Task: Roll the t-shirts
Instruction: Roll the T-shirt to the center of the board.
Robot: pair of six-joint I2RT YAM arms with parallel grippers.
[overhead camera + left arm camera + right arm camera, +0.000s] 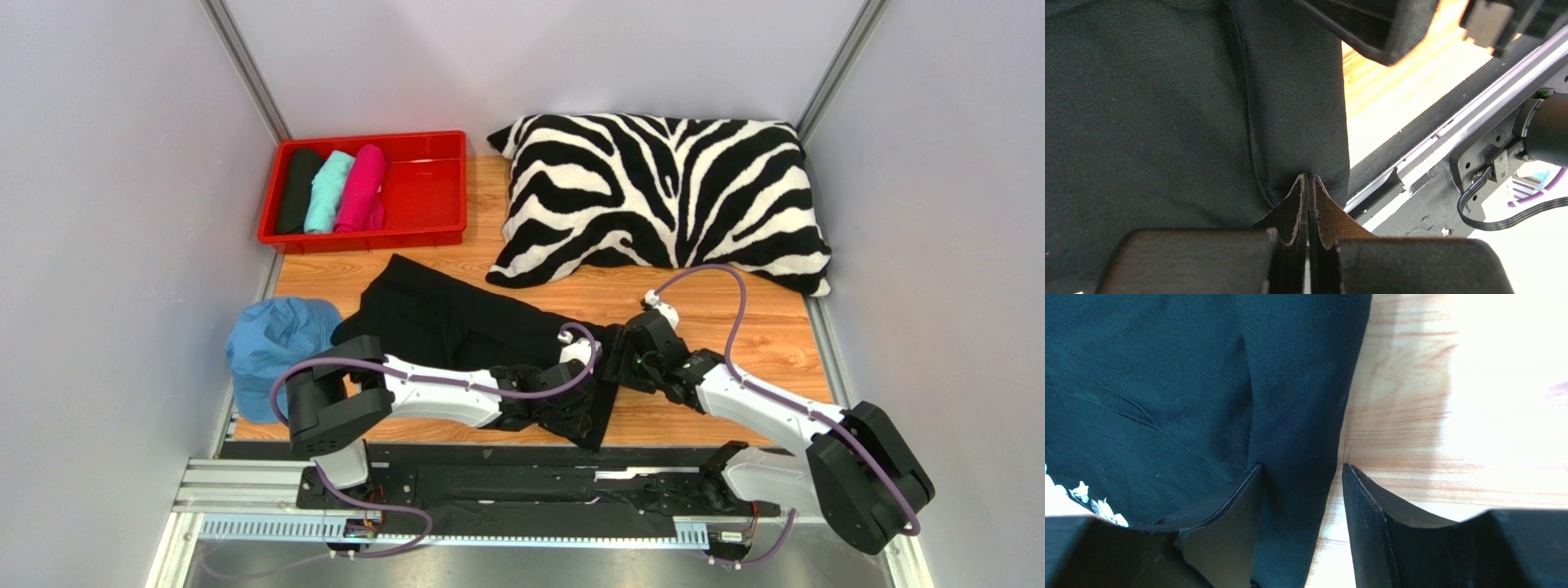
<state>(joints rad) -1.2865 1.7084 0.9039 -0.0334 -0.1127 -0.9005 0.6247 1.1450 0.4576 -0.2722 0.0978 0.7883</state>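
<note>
Black cotton of the large t-shirt (448, 321) is lying on the table (736, 321), the left gripper (1309, 179) pinching its 5 o'clock end tight while the right gripper (1303, 468) is standing open astride that edge, probably so both can begin rolling evenly.

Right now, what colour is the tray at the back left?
Red tray, clearest in top view.

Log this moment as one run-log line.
left gripper: shut on black t-shirt hem | right gripper: open, straddling shirt edge | shirt: not yet rolled
</note>
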